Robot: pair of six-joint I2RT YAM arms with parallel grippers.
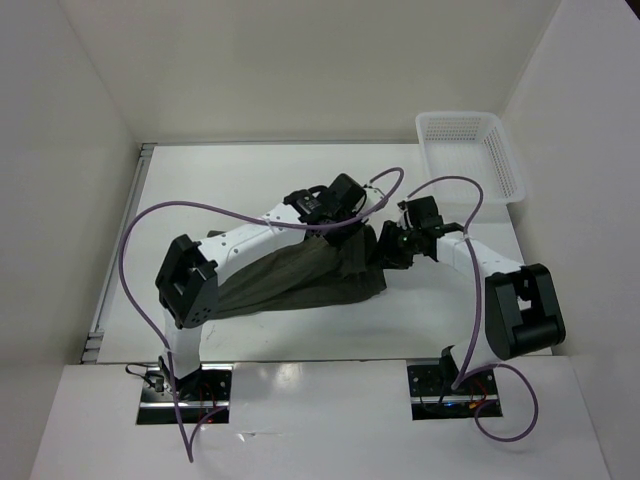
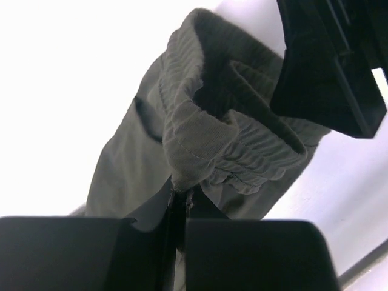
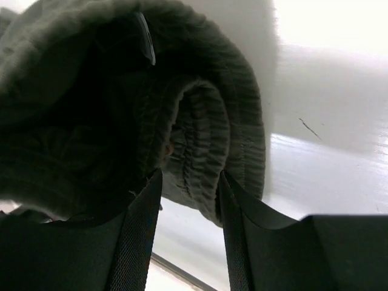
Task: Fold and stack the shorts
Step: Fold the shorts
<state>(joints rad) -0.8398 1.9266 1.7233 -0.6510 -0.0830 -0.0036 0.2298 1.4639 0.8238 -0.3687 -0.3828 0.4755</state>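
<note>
The shorts (image 1: 290, 282) lie in a loose, rumpled heap across the middle of the desk (image 1: 300, 335), legs trailing toward the left arm's base and the waistband (image 2: 242, 157) bunched at the right end, where both arms meet.

The left claw (image 2: 176, 209) is pressed fully together, with a pinch of waistband cloth caught between its fingers. That edge rises off the desk in a gathered ridge.

The right claw (image 3: 185, 182) stands partly apart, its two fingers either side of a rolled curl of the same waistband. The wrist view does not show whether they press on the cloth (I read it as straddling, not gripping).

As for progress, very little looks done. No clean fold shows anywhere. The fabric is wrinkled and doubled over by chance rather than by design, and nothing is stacked. A white mesh basket (image 1: 455, 118) sits at the far right corner, well apart from the shorts, and nothing can be seen inside it.

What remains, by my judgement, is nearly everything: a second secure hold, spreading the cloth flat, folding it, then placing it.
</note>
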